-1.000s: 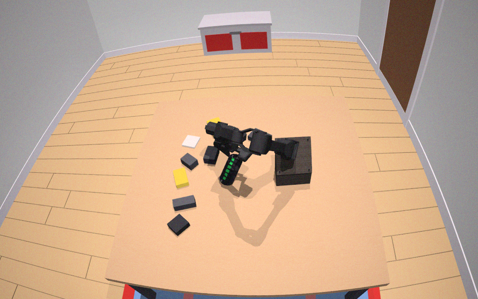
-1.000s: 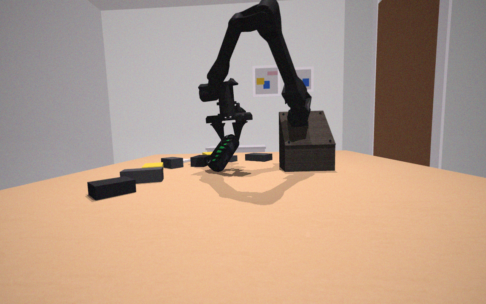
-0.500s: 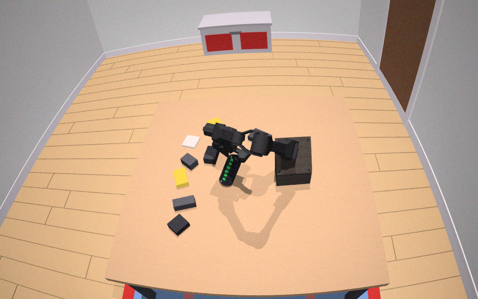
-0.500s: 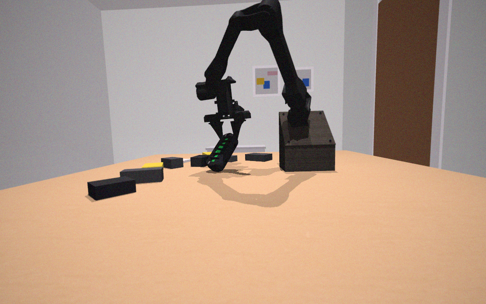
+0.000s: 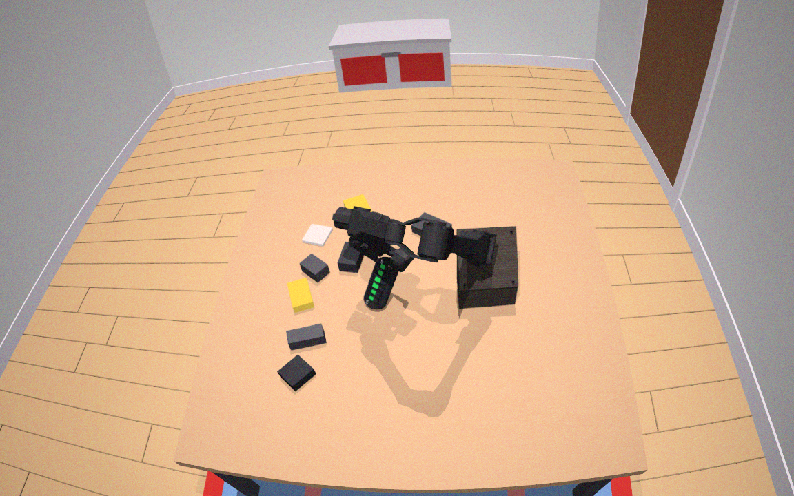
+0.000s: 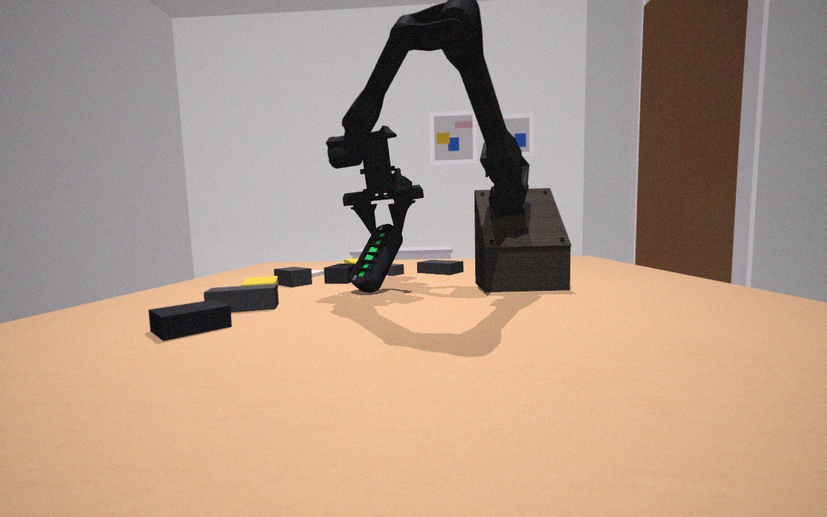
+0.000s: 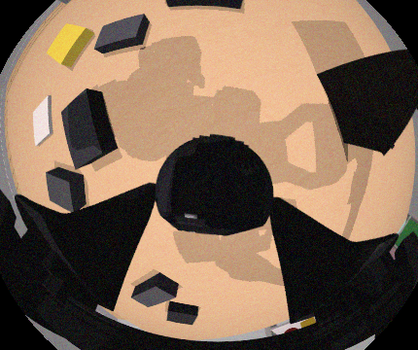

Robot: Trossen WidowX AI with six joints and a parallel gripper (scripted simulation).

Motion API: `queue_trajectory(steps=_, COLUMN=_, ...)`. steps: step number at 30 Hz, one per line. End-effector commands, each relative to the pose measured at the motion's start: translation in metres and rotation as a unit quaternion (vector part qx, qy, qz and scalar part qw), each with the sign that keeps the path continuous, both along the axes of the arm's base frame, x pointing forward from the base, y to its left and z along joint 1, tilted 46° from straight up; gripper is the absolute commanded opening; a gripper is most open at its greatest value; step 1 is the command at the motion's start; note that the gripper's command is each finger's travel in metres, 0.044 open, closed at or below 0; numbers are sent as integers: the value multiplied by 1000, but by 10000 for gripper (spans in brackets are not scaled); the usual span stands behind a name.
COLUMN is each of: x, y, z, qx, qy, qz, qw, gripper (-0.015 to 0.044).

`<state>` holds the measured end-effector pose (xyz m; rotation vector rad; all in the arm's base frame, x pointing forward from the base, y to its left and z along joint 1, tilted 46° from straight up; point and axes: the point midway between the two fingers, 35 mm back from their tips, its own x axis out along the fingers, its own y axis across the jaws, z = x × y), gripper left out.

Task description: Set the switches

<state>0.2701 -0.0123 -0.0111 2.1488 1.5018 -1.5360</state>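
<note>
The dark grey controller unit [image 5: 380,284] [image 6: 376,260] [image 7: 214,160] is tilted steeply on end. Its switch face, with a row of green rocker ends, shows in the top and exterior views. Its lower end is at or just above the bench; I cannot tell if it touches. My gripper [image 5: 389,262] [image 6: 386,232] [image 7: 215,197] is shut on the unit's upper end, one finger on each side. The wrist view shows only the dark rounded end of the unit between the fingers. The label on the underside is hidden in all views, and the switch numbers are too small to read.
Left of the unit lie a yellow block [image 5: 300,294], a grey block [image 5: 306,337] [image 6: 242,298], a black block [image 5: 296,371] [image 6: 189,321] and a white tile [image 5: 316,234] [image 7: 42,121]. A dark block [image 5: 349,259] [image 7: 87,126] lies close by. The arm's base box [image 5: 502,277] [image 6: 525,270] stands right.
</note>
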Motion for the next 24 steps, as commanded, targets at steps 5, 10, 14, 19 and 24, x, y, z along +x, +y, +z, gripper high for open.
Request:
queue_trajectory(steps=5, x=9, y=2, z=8, qx=-4, qy=-3, qz=2, qw=1000, gripper=338)
queue_trajectory(steps=10, x=11, y=3, z=11, qx=-8, qy=-1, qz=4, qw=1000, gripper=338)
queue_trajectory(steps=14, x=13, y=4, z=14, qx=-11, qy=1, qz=6, qw=1000, gripper=338)
queue_trajectory(steps=19, x=16, y=5, z=17, qx=-15, qy=4, qz=8, qw=1000, gripper=338)
queue_trajectory(steps=24, x=19, y=6, z=20, qx=-19, qy=6, qz=10, qw=1000, gripper=338)
